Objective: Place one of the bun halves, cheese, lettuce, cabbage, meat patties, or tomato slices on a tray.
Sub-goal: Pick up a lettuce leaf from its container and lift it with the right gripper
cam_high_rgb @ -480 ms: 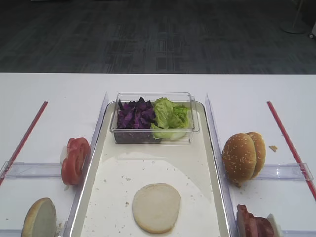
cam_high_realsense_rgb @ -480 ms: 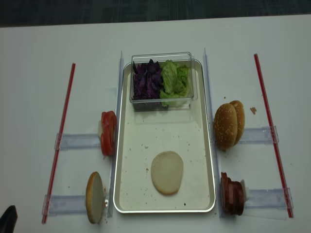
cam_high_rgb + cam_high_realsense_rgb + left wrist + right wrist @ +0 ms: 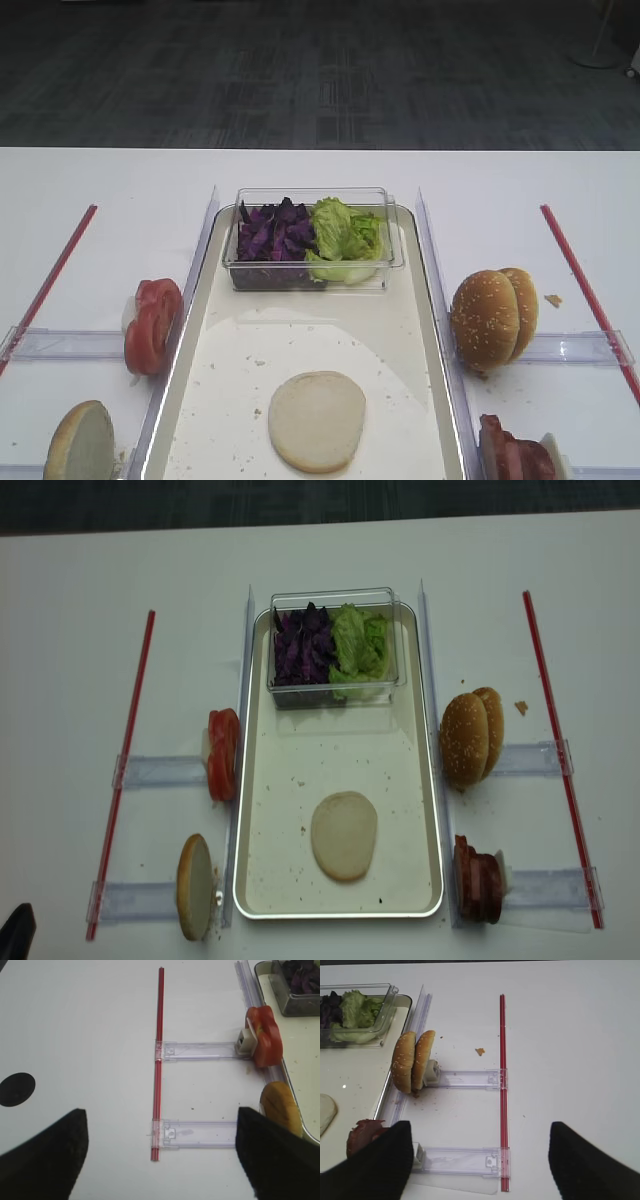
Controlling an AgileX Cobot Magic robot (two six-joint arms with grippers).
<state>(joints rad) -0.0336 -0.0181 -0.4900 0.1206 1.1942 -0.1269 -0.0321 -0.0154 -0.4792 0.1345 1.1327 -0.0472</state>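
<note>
Nothing has shifted vs half a sec ago: both overhead views match, so no item is in transit and the arms look parked at the near edge. Pale round bun half (image 3: 344, 835) lies cut-side up, flat on the long white metal tray (image 3: 415, 780) at abt 6 o'clock of the tray centre, so one placement looks done already. Clear plastic box w/ purple cabbage (image 3: 303, 645) and green lettuce (image 3: 357, 643) sits at the tray's 12 o'clock end. Off-tray: red tomato slices (image 3: 222, 753) at 9 o'clock, another bun half on edge (image 3: 195, 885) at 7, sesame bun tops (image 3: 472, 735) at 3, dark meat patties (image 3: 478, 882) at 5, all on clear acrylic racks. Right claw (image 3: 480, 1160): jaws spread wide, empty, hovering over table nr the patties. Left claw (image 3: 160, 1155): also wide apart, holding nothing, over bare white table (image 3: 80, 1035) at 9 o'clock side. Next pick likely patties, IMO.
</note>
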